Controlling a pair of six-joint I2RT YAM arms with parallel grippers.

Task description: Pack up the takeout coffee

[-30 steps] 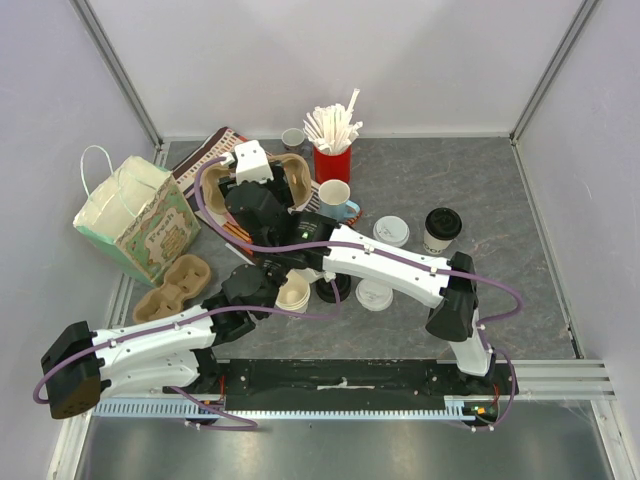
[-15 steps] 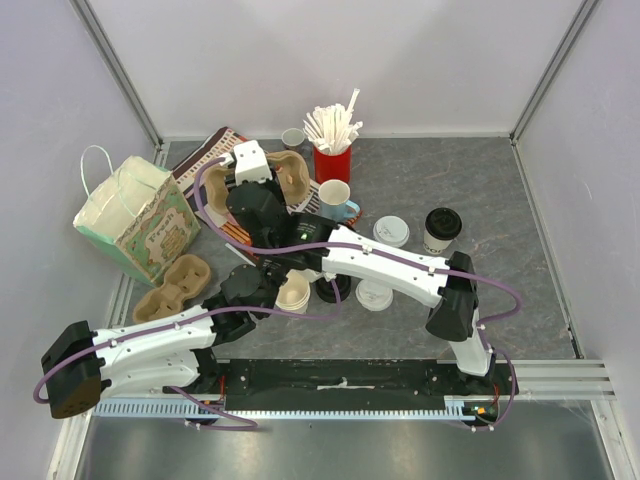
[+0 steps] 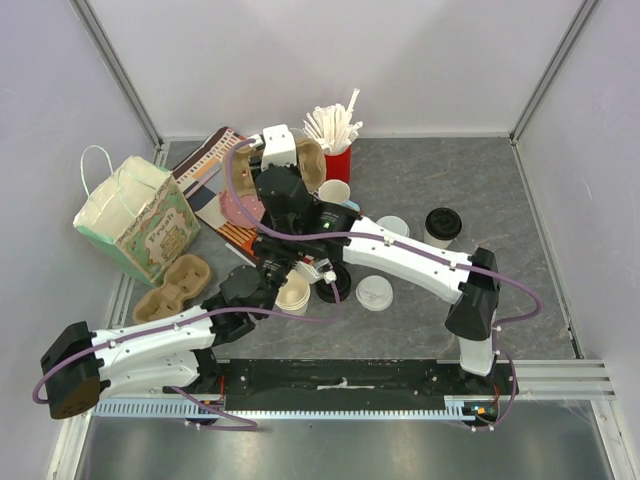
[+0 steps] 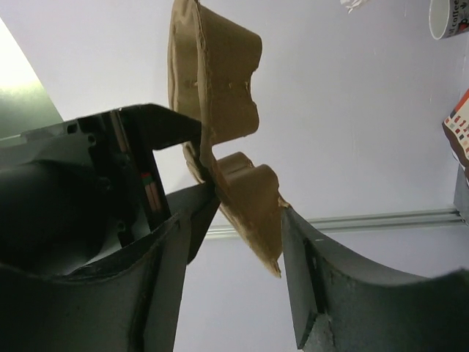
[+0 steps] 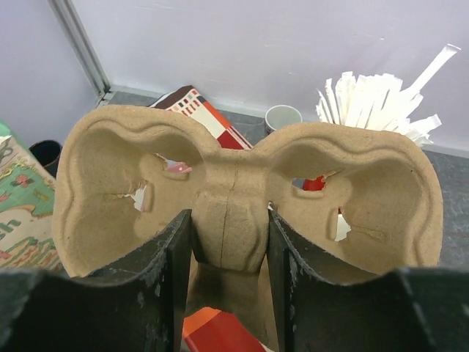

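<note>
Step in hand, judged: set the cup carrier (image 5: 234, 183) down level, wells up, near the coffees.

The right gripper (image 5: 229, 227) clamps its centre ridge, and the carrier is raised and tilted at rear left.

The left gripper (image 4: 238, 216) has its jaws apart and holds nothing.

Around:
- paper bag (image 3: 135, 215) and spare carrier (image 3: 175, 287) at left
- red stick holder (image 3: 338, 162) just beside the raised carrier

The black-lidded coffee (image 3: 441, 226) and white-lidded coffee (image 3: 397, 225) stand on the table beyond the right arm, to the right of the carrier.

At the far left we find the bag (image 3: 130, 215), one cup tray (image 3: 175, 285) lying on the table (image 3: 530, 250) just before it. Near the back a second tray (image 5: 110, 176) stands on edge in the right gripper (image 5: 229, 227), the pot of straws (image 3: 333, 162) just to its right. Well to the right stands the lidded cup (image 3: 441, 228), a loose lid (image 3: 392, 229) at its left.
</note>
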